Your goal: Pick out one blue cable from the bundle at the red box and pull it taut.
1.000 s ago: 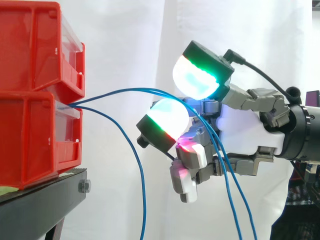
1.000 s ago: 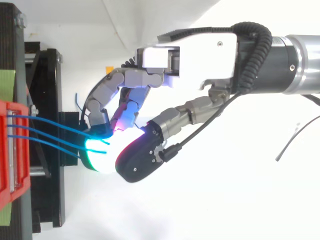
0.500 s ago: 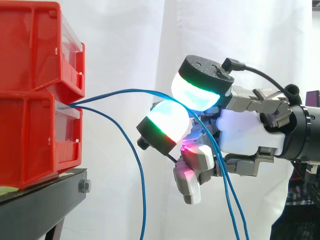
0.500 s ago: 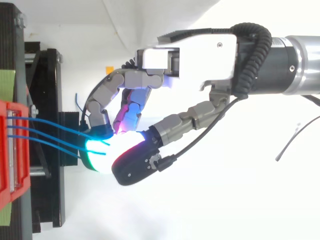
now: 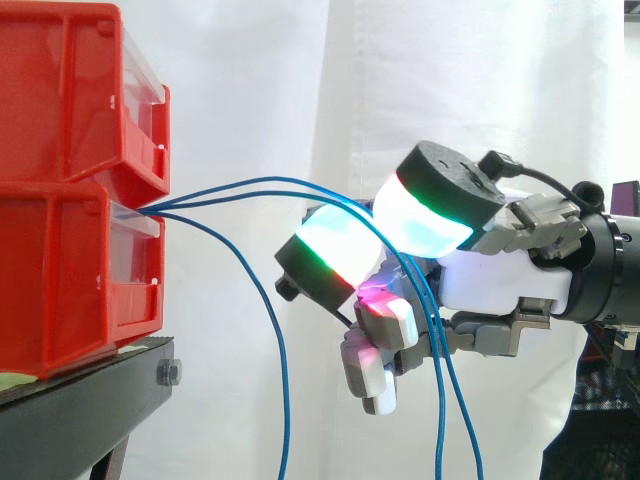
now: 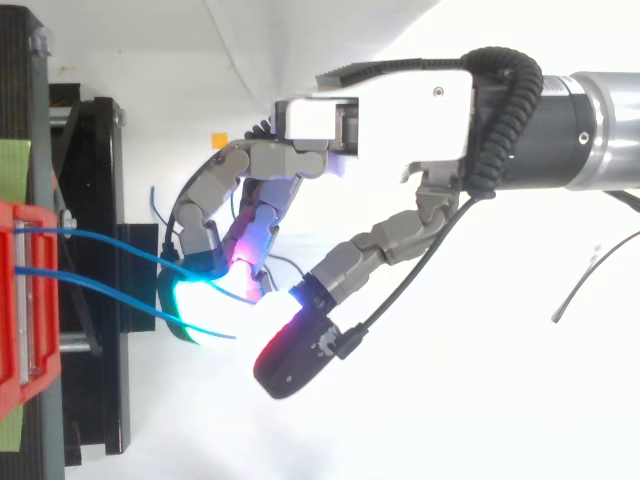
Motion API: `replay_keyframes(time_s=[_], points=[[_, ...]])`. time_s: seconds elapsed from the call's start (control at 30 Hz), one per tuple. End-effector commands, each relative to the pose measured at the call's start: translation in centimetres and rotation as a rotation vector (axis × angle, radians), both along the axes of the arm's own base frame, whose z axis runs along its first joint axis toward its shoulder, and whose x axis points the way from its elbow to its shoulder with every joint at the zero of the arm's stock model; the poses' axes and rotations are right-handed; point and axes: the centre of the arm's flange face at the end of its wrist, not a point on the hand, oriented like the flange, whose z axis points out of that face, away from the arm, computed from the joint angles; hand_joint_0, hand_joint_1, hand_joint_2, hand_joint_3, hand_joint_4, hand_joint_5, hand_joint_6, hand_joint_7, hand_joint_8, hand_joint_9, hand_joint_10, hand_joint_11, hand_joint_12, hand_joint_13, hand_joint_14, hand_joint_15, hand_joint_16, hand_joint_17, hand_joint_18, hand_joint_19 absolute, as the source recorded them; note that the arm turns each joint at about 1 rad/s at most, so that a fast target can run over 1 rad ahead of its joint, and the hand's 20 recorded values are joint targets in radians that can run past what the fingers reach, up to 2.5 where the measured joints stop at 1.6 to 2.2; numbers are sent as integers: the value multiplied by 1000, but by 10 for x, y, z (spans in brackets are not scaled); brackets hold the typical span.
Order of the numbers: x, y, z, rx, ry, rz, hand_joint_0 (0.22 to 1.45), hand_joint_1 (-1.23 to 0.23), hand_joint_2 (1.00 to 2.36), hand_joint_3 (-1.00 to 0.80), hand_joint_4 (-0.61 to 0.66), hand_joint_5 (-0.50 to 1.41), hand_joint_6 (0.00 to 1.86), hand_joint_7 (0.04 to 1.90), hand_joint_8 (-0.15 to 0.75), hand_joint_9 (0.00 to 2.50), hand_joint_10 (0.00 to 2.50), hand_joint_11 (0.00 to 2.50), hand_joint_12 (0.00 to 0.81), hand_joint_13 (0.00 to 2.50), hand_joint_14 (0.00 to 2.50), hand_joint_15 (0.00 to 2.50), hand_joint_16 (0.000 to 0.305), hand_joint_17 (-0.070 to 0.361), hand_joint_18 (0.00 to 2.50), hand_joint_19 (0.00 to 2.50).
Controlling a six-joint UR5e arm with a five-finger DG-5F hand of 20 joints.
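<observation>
While thin blue cables [image 5: 250,184] are sagging slack from the lower red plastic bin [image 5: 60,270] past its palm, the white robot hand [image 5: 500,285] is swinging its thumb wider off the curled fingers than before, pinching nothing, leaving singling-out pending.

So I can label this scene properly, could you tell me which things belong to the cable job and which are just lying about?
Job: blue cables, lower red bin, hand.
Just there: upper red bin, black stand, white curtain, thin grey wire.

A white curtain [image 5: 250,90] backs a black stand [image 5: 80,410], probably metal.
</observation>
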Motion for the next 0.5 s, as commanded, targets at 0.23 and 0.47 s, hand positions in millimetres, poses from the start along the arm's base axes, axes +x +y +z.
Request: replay_keyframes(time_s=[0.23, 0.47], points=[[-1, -1, 0, -6, 5, 0, 624, -932, 1000, -500, -15, -105, 937, 876, 293, 1079, 31, 761, 387, 923, 27, 621, 53, 120, 771, 665], [-1, -1, 0, -6, 5, 0, 509, -872, 1000, -500, 34, -87, 917, 836, 302, 1112, 29, 741, 404, 946, 23, 616, 57, 128, 802, 652]])
